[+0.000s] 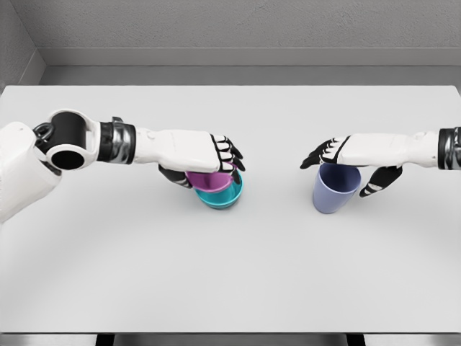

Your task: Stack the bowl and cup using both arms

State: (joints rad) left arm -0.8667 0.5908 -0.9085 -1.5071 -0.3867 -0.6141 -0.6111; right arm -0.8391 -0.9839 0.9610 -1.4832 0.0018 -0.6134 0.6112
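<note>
Table (230, 288), white and wide, under everything. Left hand (209, 155) left of centre, fingers curled down over the purple bowl (209, 180), pinching its rim. Purple bowl nested in the teal bowl (225, 196), tilted a touch. Right hand (353, 162) right of centre, fingers stretched over the blue cup (335, 189), thumb beside its wall; firm grasp or not, cannot tell. Cup upright, well apart from the bowls.

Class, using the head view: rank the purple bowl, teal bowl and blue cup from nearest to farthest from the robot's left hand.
1. Purple bowl, directly under the left hand, in its fingers.
2. Teal bowl, just beneath, holding the purple one.
3. Blue cup, far across on the right, under the right hand.
</note>
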